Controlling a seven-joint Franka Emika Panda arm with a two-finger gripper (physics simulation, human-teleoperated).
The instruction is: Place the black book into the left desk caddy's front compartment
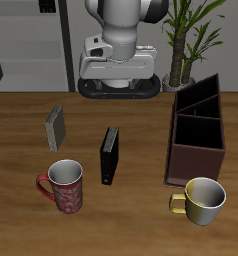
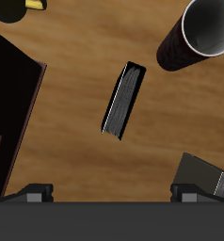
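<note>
Table (image 1: 21, 130): black book (image 1: 109, 156) upright.

A grey book (image 1: 55, 127), red mug (image 1: 63, 186) and yellow mug (image 1: 202, 200) stand apart on the table (image 1: 21, 215).

Black book (image 1: 109, 157) upright mid-table, between grey book (image 1: 55, 127) and left desk caddy (image 1: 196, 128); mugs (image 1: 64, 186) nearer front edge.

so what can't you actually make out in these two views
- Gripper: fingertips hidden up by the arm in the exterior view; the wrist view shows them open.
- Left desk caddy: floor of its compartments hidden by its own walls.
- Grey book: cut off by the wrist view's edge.
- Black book: cover markings too small.
</note>
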